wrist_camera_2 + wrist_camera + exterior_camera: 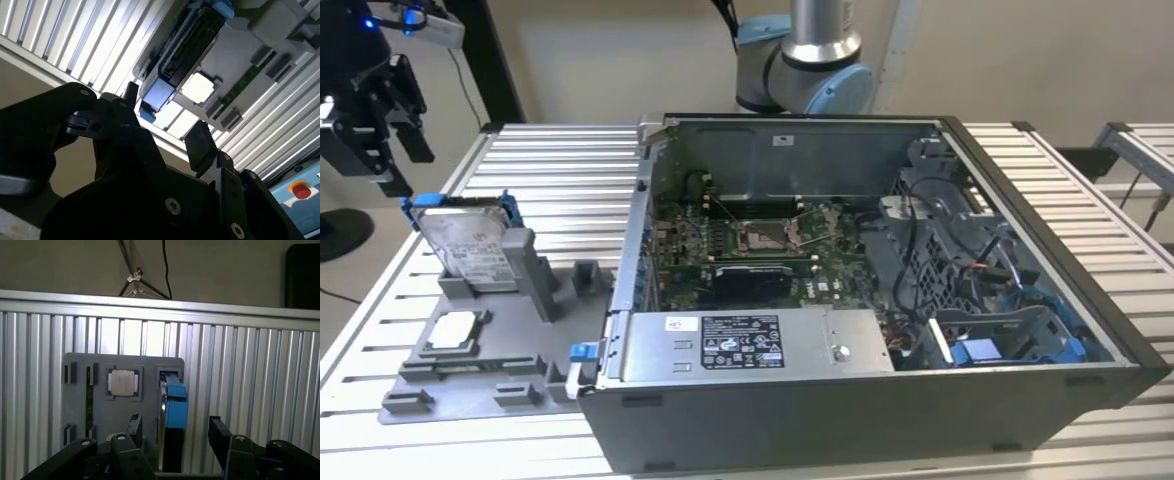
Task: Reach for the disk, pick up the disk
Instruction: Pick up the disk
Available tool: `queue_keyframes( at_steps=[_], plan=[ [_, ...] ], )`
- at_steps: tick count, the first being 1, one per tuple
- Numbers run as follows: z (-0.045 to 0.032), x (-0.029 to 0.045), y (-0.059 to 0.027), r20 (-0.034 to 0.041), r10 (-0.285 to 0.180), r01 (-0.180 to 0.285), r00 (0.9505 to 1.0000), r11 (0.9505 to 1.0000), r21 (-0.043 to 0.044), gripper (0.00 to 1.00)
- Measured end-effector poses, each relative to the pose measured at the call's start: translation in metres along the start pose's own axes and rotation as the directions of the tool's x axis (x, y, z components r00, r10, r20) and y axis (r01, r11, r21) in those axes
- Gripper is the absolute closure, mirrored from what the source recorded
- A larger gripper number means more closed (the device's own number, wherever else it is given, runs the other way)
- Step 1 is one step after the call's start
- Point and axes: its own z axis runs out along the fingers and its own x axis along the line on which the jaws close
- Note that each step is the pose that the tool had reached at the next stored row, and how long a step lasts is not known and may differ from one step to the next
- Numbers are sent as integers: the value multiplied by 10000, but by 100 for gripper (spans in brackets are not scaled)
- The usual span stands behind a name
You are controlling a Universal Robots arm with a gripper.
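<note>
gripper [175, 426]: fingers [134, 424] spread wide, held nothing, hovered over disk without touching | disk [464, 245]: stood on edge in slot of grey holder plate [507, 345], blue rails at its sides | cpu chip [456, 332]: lay flat in plate recess near disk | open computer case [854, 420]: on slatted table [547, 170], to the exterior view's right of plate

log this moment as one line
phase: reach | end effector: open, above disk, not touching | disk: standing on edge in grey fixture
</note>
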Motion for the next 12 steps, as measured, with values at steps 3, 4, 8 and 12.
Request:
queue_keyframes(
  at_steps=[3, 4, 8, 12],
  plan=[
    [0, 2, 0, 0, -1, 1, 10000, 10000, 0, 0],
    [0, 2, 0, 0, 0, 0, 10000, 10000, 0, 0],
    [2, 3, 0, 0, 23, -23, 10000, 10000, 0, 0],
    [27, 4, 0, 3, 177, -177, 9998, 9998, 5, 0]
  ],
)
